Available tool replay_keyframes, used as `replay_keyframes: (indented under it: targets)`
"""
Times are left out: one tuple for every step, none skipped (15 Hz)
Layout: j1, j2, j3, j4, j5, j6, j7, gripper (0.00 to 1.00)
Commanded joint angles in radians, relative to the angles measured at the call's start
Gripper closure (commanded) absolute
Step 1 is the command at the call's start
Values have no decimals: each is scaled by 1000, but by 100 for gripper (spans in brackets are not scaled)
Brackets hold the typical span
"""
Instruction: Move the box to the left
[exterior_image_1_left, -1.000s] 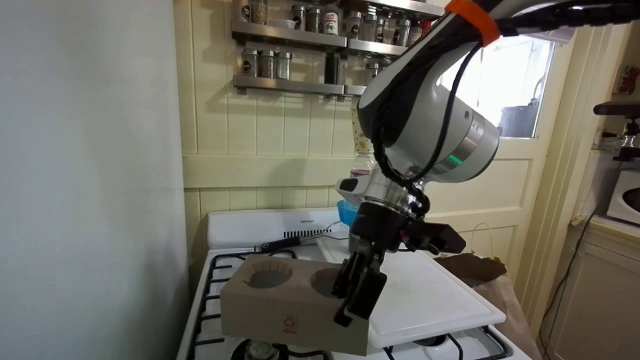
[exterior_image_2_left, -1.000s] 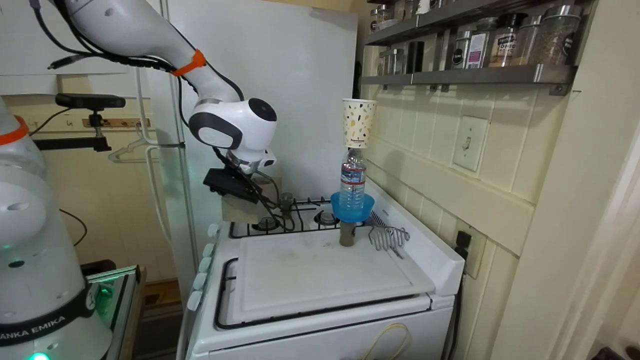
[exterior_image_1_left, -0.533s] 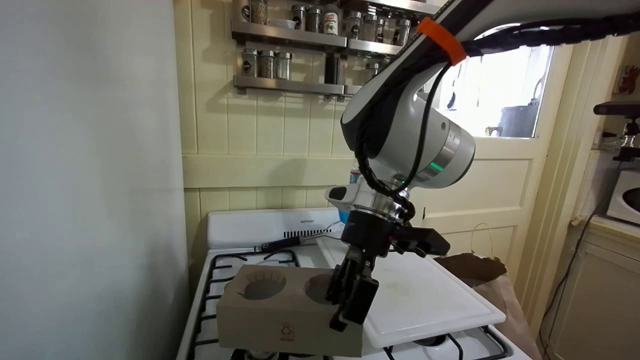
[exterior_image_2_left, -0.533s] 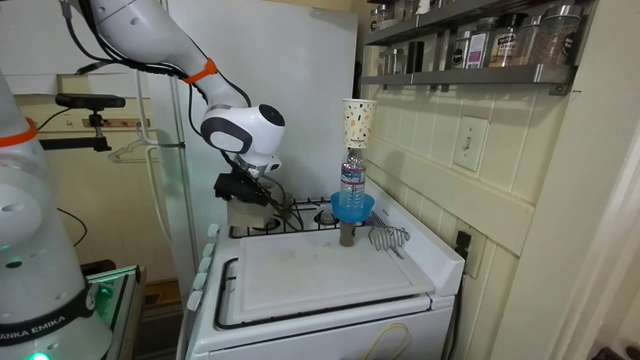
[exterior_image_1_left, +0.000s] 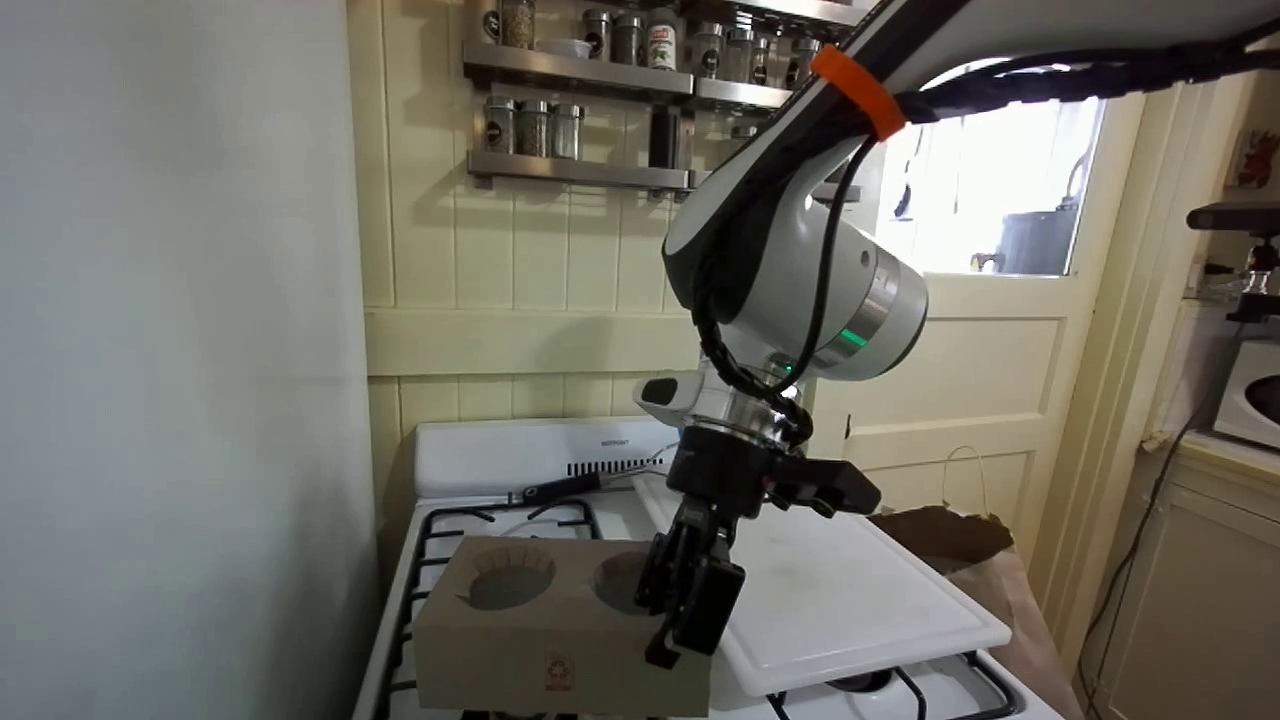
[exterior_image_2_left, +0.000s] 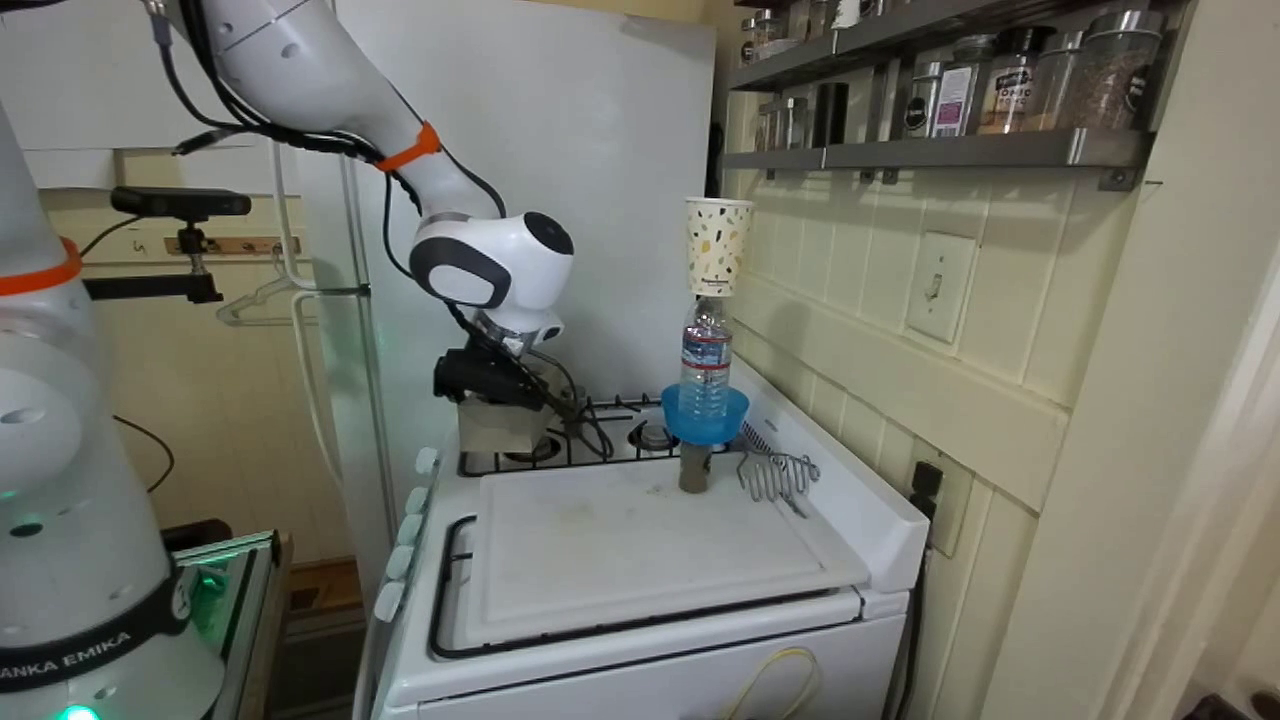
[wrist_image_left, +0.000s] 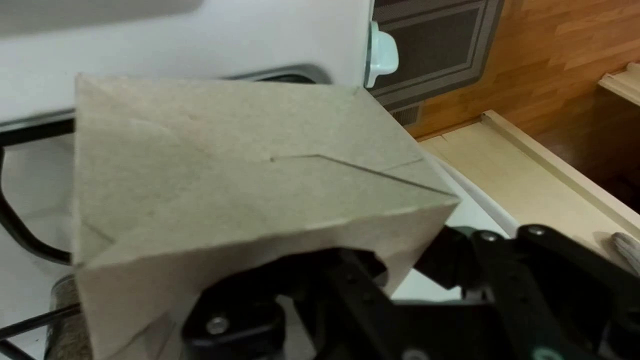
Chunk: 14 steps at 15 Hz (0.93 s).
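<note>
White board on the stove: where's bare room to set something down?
The board looks mostly bare from its edge nearest the knobs to the bowl and wire tool. Crowded: around the bowl, stacked with bottle and cup, and beside the board, by the box and gripper.

From near the pincer (exterior_image_1_left: 677, 608), an exterior view is facing the panelled wall (exterior_image_1_left: 540, 345) behind it; from farther off, an exterior view is facing the white panel (exterior_image_2_left: 620, 170) beyond. Both are sharing the stove (exterior_image_2_left: 870, 660) beneath it. The wrist view is looking closely down past it.
</note>
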Motion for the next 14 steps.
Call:
replay_keyframes:
  targets:
    - [-13, 20, 23, 17, 19, 13, -32, 100]
    - [-13, 27, 24, 23, 21, 10, -36, 100]
    - [-13, 37, 26, 29, 23, 7, -36, 100]
    - [-13, 43, 28, 34, 25, 4, -38, 100]
    - [-14, 49, 31, 36, 26, 5, -40, 100]
    - [-16, 54, 33, 38, 25, 4, -41, 99]
    - [-18, 58, 34, 39, 25, 3, -42, 83]
    - [-20, 62, 35, 42, 25, 2, -42, 73]
    - [-22, 66, 35, 44, 25, 2, -43, 70]
    - [-24, 69, 36, 45, 26, 2, -46, 64]
    - [-26, 72, 36, 47, 26, 2, -48, 55]
    - [-28, 73, 37, 48, 26, 2, -50, 48]
    - [-29, 73, 37, 49, 26, 3, -50, 39]
    - [-30, 72, 38, 49, 25, 6, -49, 33]
